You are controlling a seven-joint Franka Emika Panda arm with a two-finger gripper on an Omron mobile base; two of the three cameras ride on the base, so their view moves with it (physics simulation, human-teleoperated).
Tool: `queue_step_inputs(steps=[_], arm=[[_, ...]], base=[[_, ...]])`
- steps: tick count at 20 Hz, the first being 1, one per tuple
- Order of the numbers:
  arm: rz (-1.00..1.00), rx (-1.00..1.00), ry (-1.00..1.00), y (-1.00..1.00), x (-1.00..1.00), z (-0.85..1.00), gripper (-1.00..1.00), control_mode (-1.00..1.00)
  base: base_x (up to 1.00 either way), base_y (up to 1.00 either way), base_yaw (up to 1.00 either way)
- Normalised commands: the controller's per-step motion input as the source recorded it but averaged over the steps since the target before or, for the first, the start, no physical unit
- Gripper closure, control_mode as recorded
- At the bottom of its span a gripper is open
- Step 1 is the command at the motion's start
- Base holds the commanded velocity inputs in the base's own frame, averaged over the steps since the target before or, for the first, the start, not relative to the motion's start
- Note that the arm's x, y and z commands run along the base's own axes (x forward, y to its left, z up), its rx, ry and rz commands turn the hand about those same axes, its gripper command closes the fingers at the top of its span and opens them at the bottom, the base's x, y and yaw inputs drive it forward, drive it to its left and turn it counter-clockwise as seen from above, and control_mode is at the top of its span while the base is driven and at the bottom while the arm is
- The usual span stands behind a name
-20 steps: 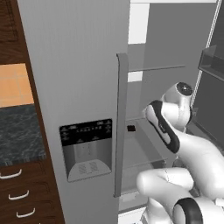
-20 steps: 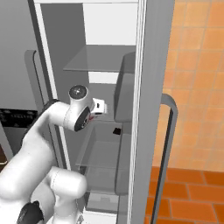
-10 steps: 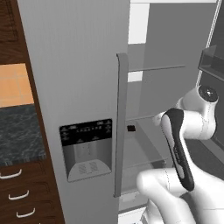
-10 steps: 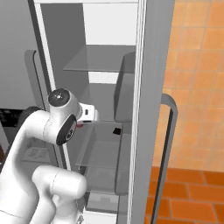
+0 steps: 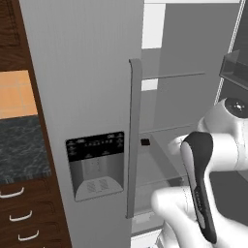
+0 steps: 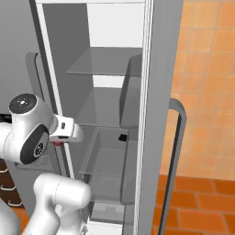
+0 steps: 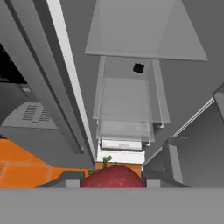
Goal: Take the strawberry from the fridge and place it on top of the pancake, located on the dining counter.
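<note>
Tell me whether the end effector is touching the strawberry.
Touching. In the hand view the strawberry sits clamped between the end effector's two dark fingertips, with no gap on either side, out in front of the open fridge.

A home kitchen: a tall grey fridge (image 5: 87, 97) with glass shelves (image 6: 103, 62), dark wooden drawers (image 5: 22, 218), orange tiled wall (image 6: 206, 82).

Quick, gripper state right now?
Gripper: shut on the strawberry, outside the open fridge.
</note>
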Motion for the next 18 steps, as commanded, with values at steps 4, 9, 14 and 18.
queue_step_inputs(steps=[4, 9, 14, 18], arm=[[-0.19, 0.0, 0.14, 0.3, -0.74, 0.03, 1.0, -1.0], [-0.14, 0.0, 0.03, 0.04, -0.17, -0.31, 1.0, -1.0], [-0.1, 0.09, -0.02, -0.07, 0.0, -0.34, 1.0, -1.0], [-0.05, 0.09, -0.01, -0.16, 0.0, -0.3, 1.0, -1.0]], base=[[0.0, 0.0, 0.0], [0.0, 0.0, 0.0], [0.0, 0.0, 0.0], [0.0, 0.0, 0.0]])
